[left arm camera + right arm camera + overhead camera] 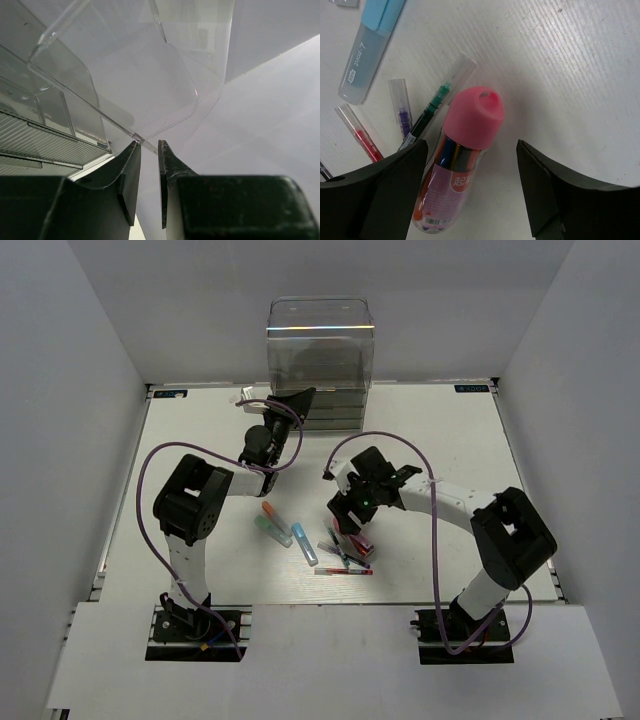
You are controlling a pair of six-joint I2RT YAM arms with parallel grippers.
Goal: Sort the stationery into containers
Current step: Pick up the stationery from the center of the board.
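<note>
The containers are the drawers of a tall clear box [320,355] at the back middle. My left gripper [296,403] is at the box's front left corner. In the left wrist view [149,146] its jaws are nearly together on the thin clear rim of a drawer [90,107]. My right gripper [352,523] is open over the pile of stationery. In the right wrist view [470,150] it straddles the chunky pink-capped piece [457,160], which lies on the table close to the left finger [385,190].
An orange-capped marker [272,510], a teal one [270,531] and a blue one [305,546] lie left of the pile, and a red pen [345,571] lies in front. Thin green [432,107], purple [401,107] and red [362,137] pens lie beside the pink piece.
</note>
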